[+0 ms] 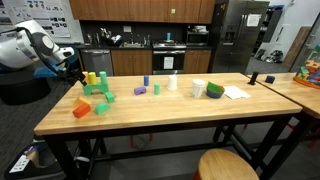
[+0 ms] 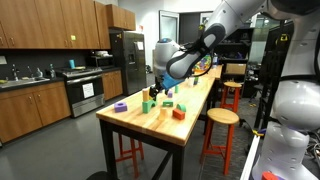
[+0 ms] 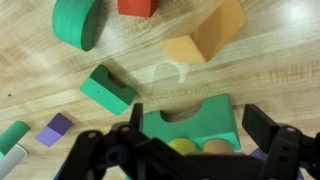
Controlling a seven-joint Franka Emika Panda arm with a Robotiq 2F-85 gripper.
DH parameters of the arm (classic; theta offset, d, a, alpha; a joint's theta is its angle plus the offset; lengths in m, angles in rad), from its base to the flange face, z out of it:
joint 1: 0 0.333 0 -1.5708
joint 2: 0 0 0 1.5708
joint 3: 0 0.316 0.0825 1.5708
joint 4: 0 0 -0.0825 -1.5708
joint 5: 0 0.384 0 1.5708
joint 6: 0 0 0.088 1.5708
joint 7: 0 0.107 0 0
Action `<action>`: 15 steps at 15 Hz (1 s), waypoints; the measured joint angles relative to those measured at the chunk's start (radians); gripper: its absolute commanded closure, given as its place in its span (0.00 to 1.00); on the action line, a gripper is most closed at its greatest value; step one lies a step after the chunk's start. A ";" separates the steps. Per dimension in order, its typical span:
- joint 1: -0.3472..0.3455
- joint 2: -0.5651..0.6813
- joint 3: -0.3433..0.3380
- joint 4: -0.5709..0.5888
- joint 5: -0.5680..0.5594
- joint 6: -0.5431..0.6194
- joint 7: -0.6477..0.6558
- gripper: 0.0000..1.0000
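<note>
In the wrist view my gripper [image 3: 200,128] is open, its dark fingers [image 3: 266,127] standing either side of a green arch block [image 3: 195,122] on the wooden table. A yellow cylinder [image 3: 180,147] and an orange cylinder [image 3: 215,147] stand on top of the arch. The jaws do not touch the arch. In both exterior views the gripper [image 1: 72,68] [image 2: 157,88] hangs above the block cluster [image 1: 95,87] at one end of the table.
Around the arch lie a small green block [image 3: 108,90], an orange block [image 3: 205,35], a red block [image 3: 137,6], a green half-round [image 3: 77,22] and a purple block [image 3: 55,128]. Farther along the table [image 1: 170,115] are white cups [image 1: 198,88], a bowl [image 1: 215,90] and paper [image 1: 236,92]. Stools [image 2: 222,118] stand alongside.
</note>
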 measured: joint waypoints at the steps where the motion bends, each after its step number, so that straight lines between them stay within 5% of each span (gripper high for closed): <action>1: 0.002 0.000 -0.002 0.000 0.000 0.000 0.000 0.00; 8: 0.007 0.002 -0.025 -0.005 0.000 -0.019 -0.035 0.00; 15: 0.005 0.013 -0.087 -0.028 0.002 -0.025 -0.238 0.00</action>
